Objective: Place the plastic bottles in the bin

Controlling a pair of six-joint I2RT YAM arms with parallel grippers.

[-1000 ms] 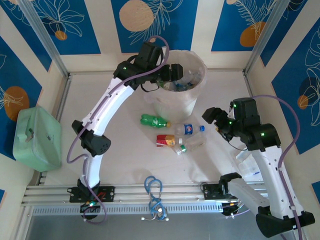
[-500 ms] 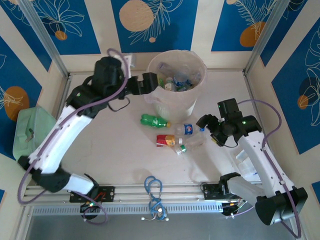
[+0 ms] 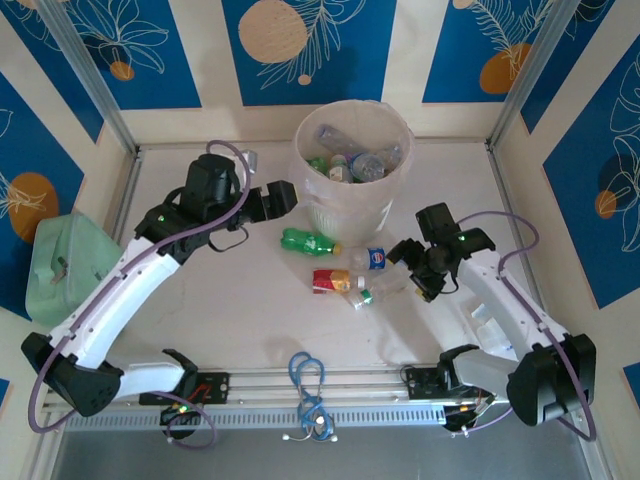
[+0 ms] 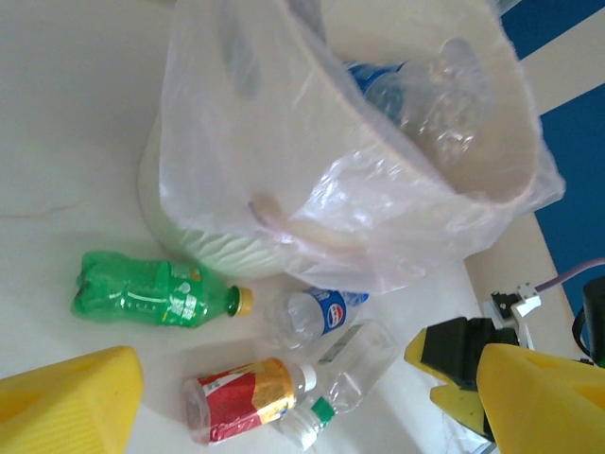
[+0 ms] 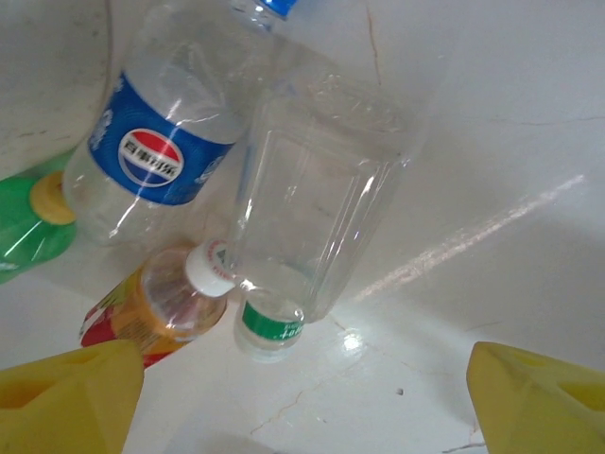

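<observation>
Counts: 1 bin [image 3: 350,212], 4 bottles on the table, 2 claws, 1 box [image 3: 70,275], 1 cable loop [image 3: 308,375]. More bottles [image 3: 355,163] lie jumbled inside the bin, which stands upright with its liner [image 4: 236,142] folded over the rim. We cannot count that pile.

All 4 loose bottles lie flat on the arms' side of the bin.
- The green bottle [image 3: 308,241] is just in front of the bin's foot. Its long axis runs parallel to the bin's front and its yellow cap points right.
- The blue-label bottle [image 3: 378,258] is right of the green one and nearly in line with it. Its blue cap points right, and its base is near the green cap.
- The red-label bottle [image 3: 335,281] is 1 row farther from the bin. Its axis also runs left-right, and its white cap points right.
- The clear bottle [image 3: 388,281] lies diagonally, farthest right of the 4. Its green-banded neck points away from the bin, and the red-label cap rests against that neck in the right wrist view.

The left claw [image 3: 282,197] is just beside the bin's left wall, fingers spread wide, holding nothing. The right claw [image 3: 412,270] is front-right of the bin over the clear bottle, fingers wide apart, gripping nothing.

The box is far left of the bin. The cable loop is well in front of it, past the bottles.
</observation>
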